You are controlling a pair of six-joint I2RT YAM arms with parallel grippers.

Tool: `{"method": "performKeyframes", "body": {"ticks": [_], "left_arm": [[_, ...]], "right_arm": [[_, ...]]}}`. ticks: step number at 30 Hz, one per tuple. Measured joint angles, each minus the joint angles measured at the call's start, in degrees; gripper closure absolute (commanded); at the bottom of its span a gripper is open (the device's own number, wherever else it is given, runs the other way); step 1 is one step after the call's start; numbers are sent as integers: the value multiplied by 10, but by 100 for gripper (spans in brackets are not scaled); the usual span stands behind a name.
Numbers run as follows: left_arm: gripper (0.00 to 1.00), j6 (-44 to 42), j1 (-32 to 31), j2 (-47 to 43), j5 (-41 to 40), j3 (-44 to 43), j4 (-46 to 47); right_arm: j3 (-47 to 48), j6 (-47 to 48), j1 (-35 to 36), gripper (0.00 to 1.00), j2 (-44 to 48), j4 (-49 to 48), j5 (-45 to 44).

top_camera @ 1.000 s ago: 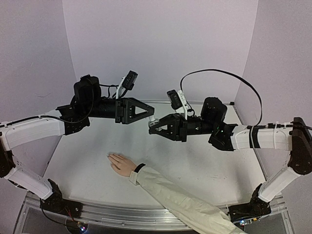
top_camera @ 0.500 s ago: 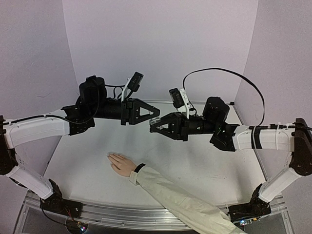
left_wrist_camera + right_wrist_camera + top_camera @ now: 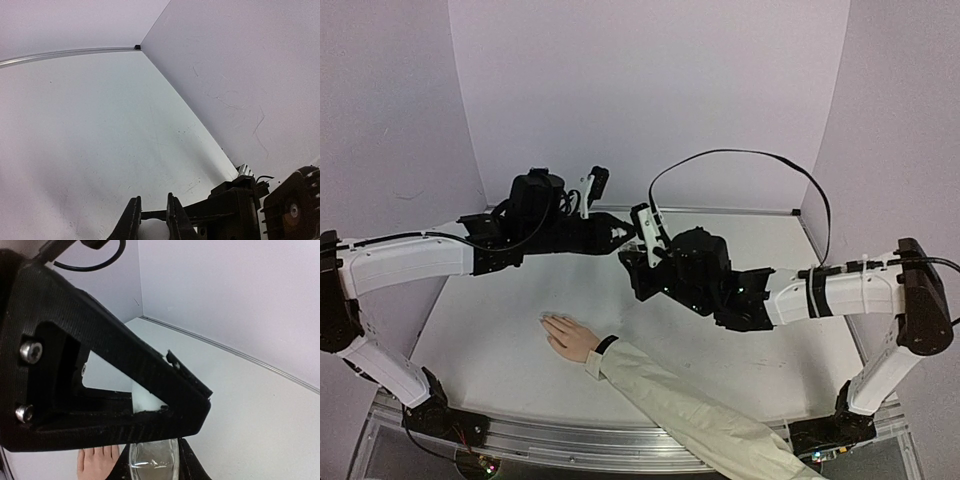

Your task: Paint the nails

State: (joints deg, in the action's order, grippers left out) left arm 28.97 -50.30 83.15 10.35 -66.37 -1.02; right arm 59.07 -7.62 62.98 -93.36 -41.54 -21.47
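Nails (image 3: pixel 546 321) untouched — left end effector (image 3: pixel 620 237) clamps cap (image 3: pixel 146 399); right end effector (image 3: pixel 635 258), bottle (image 3: pixel 154 461).

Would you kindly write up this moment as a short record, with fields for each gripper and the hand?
Left gripper: shut on white cap
Right gripper: shut on small clear bottle, directly under that cap
Hand: light-skinned hand with black wristband, flat on white table, apart from both grippers
Brush: not visible

We've got the hand (image 3: pixel 570 338) on the table (image 3: pixel 490 330), front-left | left gripper (image 3: pixel 623 238) tip to tip with right gripper (image 3: pixel 632 258), above and behind it | bottle (image 3: pixel 152 462) between them
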Motion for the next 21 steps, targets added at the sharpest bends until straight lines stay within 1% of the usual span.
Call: {"method": "performKeyframes", "body": {"ticks": [2,3,5,7,9,10,12,14,15,17,18,21], "left_arm": [[100,6,0,6,-10,-4,-10],[98,7,-1,7,-12,-8,-14],[80,6,-1,8,-14,-20,-25],[57,1,0,8,-13,-29,-33],[37,-12,1,5,-11,-30,-43],[30,-16,1,2,-10,-30,-53],[20,-25,2,-6,-6,-29,-68],[15,-37,4,-17,4,-29,-75],[13,-42,5,-22,12,-29,-76],[12,-47,13,-38,48,-24,-73],[11,-47,19,-47,68,-18,-66],[10,-44,40,-77,125,16,-25]], "right_arm": [[1,13,-1,100,-7,0,-3],[1,18,-2,100,-7,0,-2],[1,24,-4,100,-7,-13,4],[0,30,-10,100,-6,-24,19],[-6,32,-21,100,-2,-28,31],[-13,32,-31,100,3,-28,41],[-31,31,-53,100,16,-27,76],[-49,24,-81,100,34,-28,145],[-58,19,-96,100,43,-31,193],[-74,3,-123,100,58,-41,286],[-84,-13,-140,100,66,-55,348],[-108,-61,-173,100,81,-98,476]]}}
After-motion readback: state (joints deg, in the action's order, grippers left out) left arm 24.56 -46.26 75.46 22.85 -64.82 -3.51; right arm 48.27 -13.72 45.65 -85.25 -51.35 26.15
